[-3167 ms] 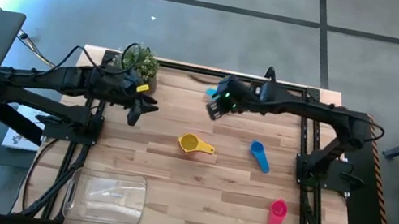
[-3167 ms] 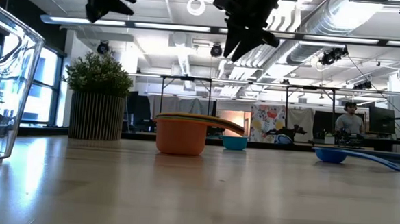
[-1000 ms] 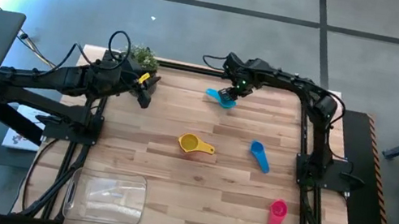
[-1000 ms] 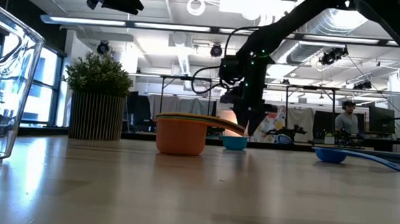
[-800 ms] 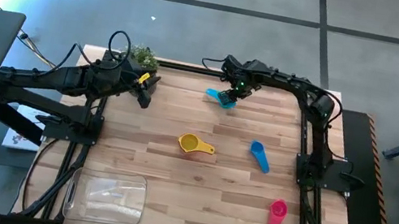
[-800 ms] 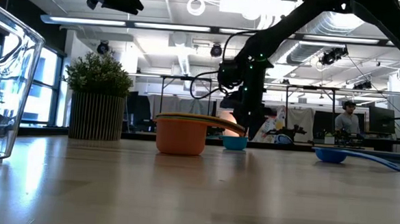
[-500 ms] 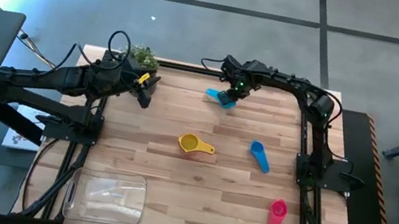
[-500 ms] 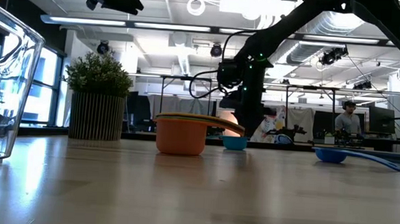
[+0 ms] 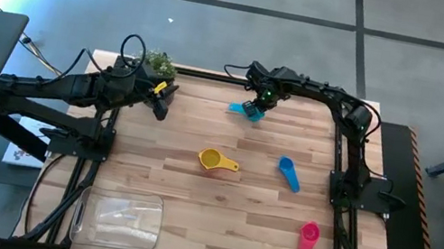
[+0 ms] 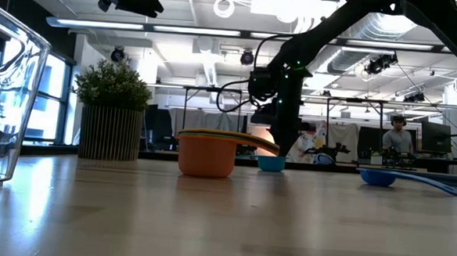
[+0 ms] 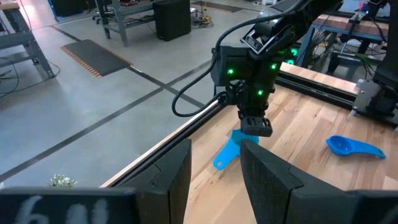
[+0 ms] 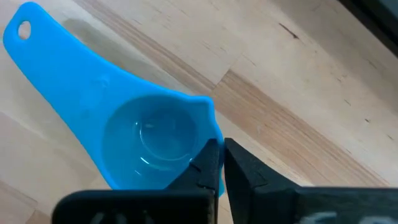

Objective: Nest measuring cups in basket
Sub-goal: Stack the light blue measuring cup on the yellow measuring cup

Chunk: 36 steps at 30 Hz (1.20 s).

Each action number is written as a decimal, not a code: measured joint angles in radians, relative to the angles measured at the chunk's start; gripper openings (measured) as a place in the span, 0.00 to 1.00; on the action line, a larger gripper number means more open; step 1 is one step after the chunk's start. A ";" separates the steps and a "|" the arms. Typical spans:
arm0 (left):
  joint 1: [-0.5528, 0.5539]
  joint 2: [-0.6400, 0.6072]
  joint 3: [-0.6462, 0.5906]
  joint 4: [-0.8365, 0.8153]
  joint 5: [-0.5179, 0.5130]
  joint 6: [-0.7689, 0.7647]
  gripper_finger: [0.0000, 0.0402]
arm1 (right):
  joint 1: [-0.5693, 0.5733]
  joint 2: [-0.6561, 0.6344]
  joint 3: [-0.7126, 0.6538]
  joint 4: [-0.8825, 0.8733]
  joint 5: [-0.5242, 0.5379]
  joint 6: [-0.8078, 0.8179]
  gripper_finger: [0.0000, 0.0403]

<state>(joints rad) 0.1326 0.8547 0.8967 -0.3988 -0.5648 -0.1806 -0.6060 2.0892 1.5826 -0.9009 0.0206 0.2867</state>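
Right at the far edge of the bench (image 9: 192, 188), near its middle, the right gripper (image 9: 253, 108) has its two fingers pinched on the rim of the light blue cup (image 9: 240, 107). In the right wrist view the fingertips (image 12: 211, 163) meet over the wall of the cup (image 12: 130, 134), one inside the bowl and one outside, with the handle running away from the gripper. The left wrist view shows the same gripper (image 11: 255, 127) pointing straight down with the cup's handle (image 11: 226, 154) sticking out beneath it.

Four cups can be counted from above: the light blue cup, one yellow cup (image 9: 214, 160) near the middle of the bench, one dark blue cup (image 9: 288, 173) toward the right edge, and one pink cup (image 9: 308, 239) near the front right corner. At bench height the middle cup shows an orange bowl (image 10: 206, 155). One basket (image 9: 118, 218) sits at the front left corner, with no cup in it.

The right arm reaches from its base at the right edge along the far edge, wrist bent down. The left gripper (image 9: 162, 101) hangs in the air over the far left corner beside the plant (image 9: 159, 62), fingers (image 11: 264, 180) spread apart, holding nothing.
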 joint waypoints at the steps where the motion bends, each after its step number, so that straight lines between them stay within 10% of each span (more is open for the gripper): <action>1: 0.000 0.000 0.000 0.000 0.000 0.000 0.32 | 0.002 0.000 0.000 0.000 -0.004 0.000 0.01; 36: 0.000 0.000 0.000 -0.100 0.108 -0.001 0.32 | 0.246 -0.167 0.143 -0.015 -0.051 0.141 0.00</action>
<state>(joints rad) 0.1323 0.8547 0.8967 -0.4991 -0.4569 -0.1813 -0.3600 1.9224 1.7256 -0.9164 -0.0303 0.4272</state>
